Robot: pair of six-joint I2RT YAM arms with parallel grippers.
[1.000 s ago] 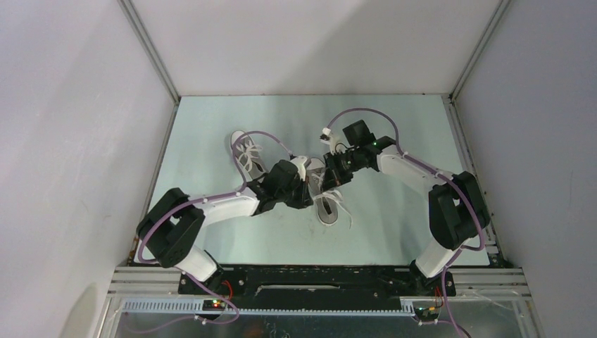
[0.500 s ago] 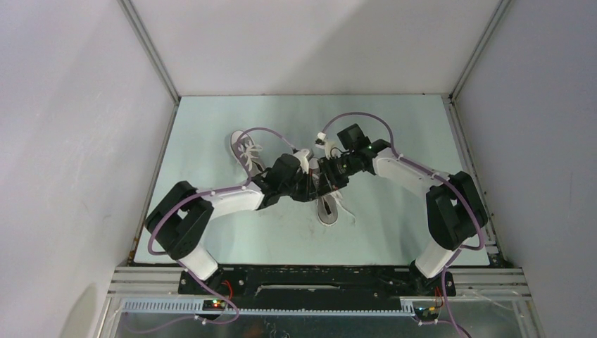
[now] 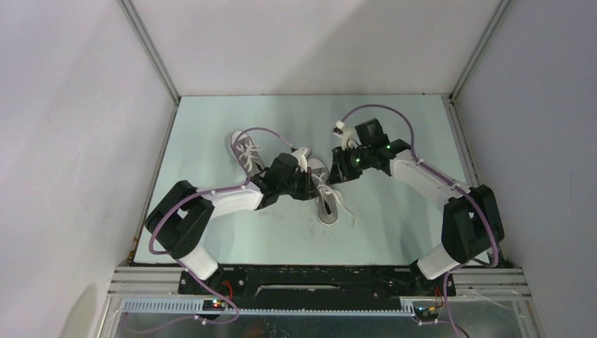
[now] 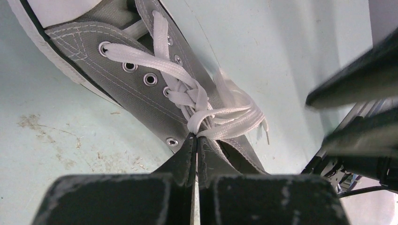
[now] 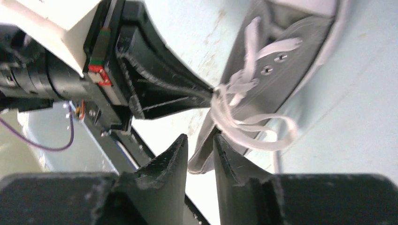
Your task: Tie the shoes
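Note:
Two grey sneakers with white laces lie on the pale green table. One (image 3: 244, 149) lies at the left. The other (image 3: 328, 208) lies in the middle, between my arms, and also shows in the left wrist view (image 4: 136, 89). My left gripper (image 4: 196, 137) is shut on that shoe's white lace (image 4: 220, 119) right at the crossing over the tongue; it also shows in the top view (image 3: 310, 186). My right gripper (image 5: 200, 139) is a little open and empty, just off the loose lace loops (image 5: 248, 124). It sits right of the shoe (image 3: 338, 172).
The pale green table (image 3: 401, 225) is walled by white panels at the left, back and right. Metal rails (image 3: 310, 282) run along its near edge by the arm bases. A cable loops over each arm. Crumbs and stains mark the mat (image 4: 51, 136) beside the shoe.
My right gripper has drawn back to the right, away from the middle shoe's laces. My left gripper moved slightly towards the back and stays shut at the laces.

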